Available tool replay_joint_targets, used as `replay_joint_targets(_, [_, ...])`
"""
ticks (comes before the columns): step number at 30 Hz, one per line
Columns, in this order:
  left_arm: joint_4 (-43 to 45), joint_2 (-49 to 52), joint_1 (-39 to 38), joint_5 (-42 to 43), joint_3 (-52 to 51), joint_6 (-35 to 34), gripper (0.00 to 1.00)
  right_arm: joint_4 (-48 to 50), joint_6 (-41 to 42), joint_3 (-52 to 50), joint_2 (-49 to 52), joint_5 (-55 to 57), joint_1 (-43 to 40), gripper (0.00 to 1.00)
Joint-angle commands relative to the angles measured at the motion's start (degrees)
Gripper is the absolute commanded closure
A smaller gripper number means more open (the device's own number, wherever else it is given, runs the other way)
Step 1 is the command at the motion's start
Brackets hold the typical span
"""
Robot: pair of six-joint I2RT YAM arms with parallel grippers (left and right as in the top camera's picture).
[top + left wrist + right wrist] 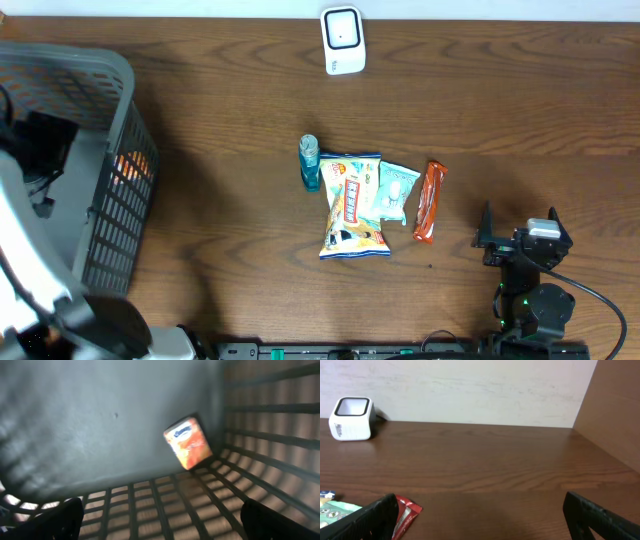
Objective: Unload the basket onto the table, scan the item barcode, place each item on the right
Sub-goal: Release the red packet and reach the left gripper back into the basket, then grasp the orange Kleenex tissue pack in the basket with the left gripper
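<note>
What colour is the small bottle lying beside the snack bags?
The bottle is teal blue; the overhead view shows it best.

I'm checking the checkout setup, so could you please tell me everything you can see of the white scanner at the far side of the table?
The scanner is a small white box with rounded corners, plastic by its look. Its upper face holds a pale window in a dark frame; one side carries dark lettering too small to read. It stands at the far edge of the table by the wall, well apart from the packets. Only the table touches it.
</note>
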Motion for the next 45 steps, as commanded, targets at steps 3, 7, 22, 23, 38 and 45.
replay_joint_targets(3, [-0.3, 8.9, 0.0, 1.9, -0.6, -0.9, 0.0, -0.2, 0.7, -0.1, -0.3, -0.3, -0.2, 0.01])
replay_joint_targets(7, [-0.5, 13.8, 0.0, 3.0, -0.6, -2.7, 0.0, -0.2, 0.7, -0.1, -0.3, -0.3, -0.2, 0.01])
replay_joint_targets(22, [1.8, 27.0, -0.6, 10.5, -0.6, -21.5, 0.0, -0.2, 0.7, -0.1, -0.3, -0.3, -0.2, 0.01])
replay_joint_targets(23, [2.6, 27.5, -0.9, 10.4, -0.6, -21.5, 0.0, -0.2, 0.7, -0.1, -0.3, -0.3, -0.2, 0.01])
replay_joint_targets(38, [5.1, 28.7, -5.5, 1.6, -0.6, -21.5, 0.03, -0.2, 0.7, -0.1, -0.3, -0.3, -0.2, 0.01])
replay_joint_targets(45, [4.3, 28.7, -5.6, -2.6, -0.9, -20.0, 0.58, -0.2, 0.7, -0.1, -0.3, -0.3, -0.2, 0.01])
